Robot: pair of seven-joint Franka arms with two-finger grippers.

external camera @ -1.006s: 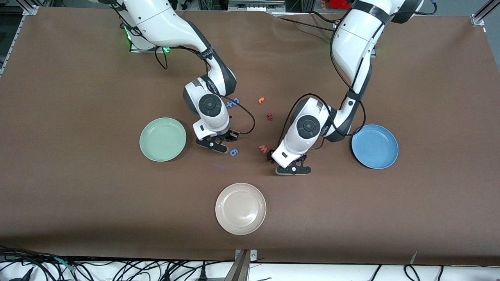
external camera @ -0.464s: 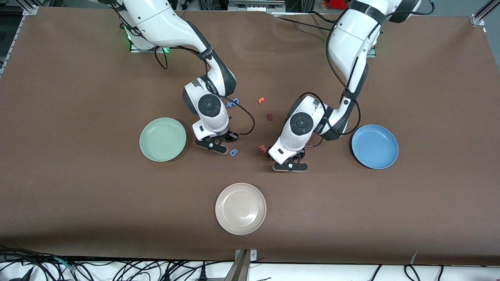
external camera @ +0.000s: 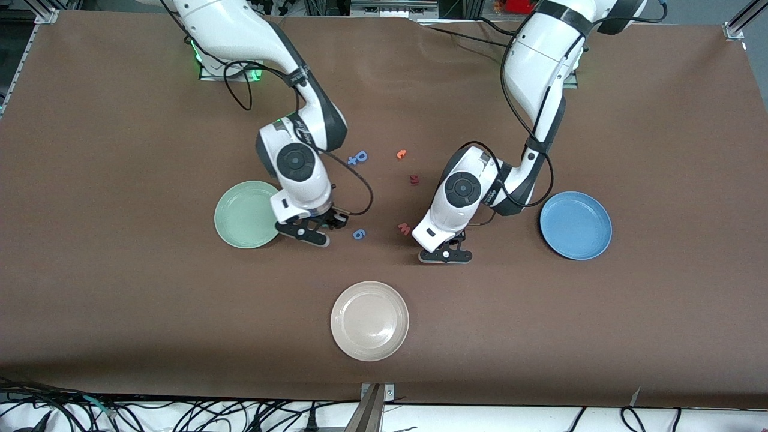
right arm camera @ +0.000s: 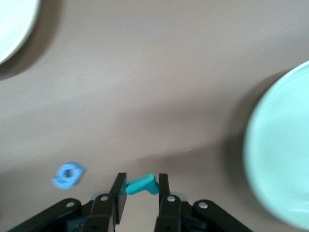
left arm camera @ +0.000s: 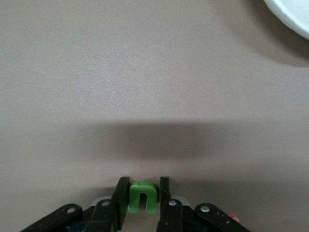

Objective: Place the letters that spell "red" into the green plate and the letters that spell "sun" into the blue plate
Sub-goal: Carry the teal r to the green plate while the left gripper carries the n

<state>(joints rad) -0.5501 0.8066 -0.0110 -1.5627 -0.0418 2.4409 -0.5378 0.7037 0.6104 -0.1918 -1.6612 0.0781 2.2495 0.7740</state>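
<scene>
The left gripper (left arm camera: 143,200) sits low over the worktop (external camera: 120,300), its jaws closed on the green "n" (left arm camera: 141,195), which stands between the two fingers with its legs pointing back toward the wrist. The salmon "w" (external camera: 404,228) lies just beside these jaws, and the blue plate (external camera: 575,225) is well apart, toward the left arm's end.

The right gripper (right arm camera: 140,191) grips a teal letter (right arm camera: 141,185) crosswise between its jaws, held above the worktop. The green plate (right arm camera: 285,154) lies close beside these jaws, its rim nearly under them in the front view. A blue "g" (right arm camera: 67,175) lies on the worktop just beside them, away from the plate.
</scene>
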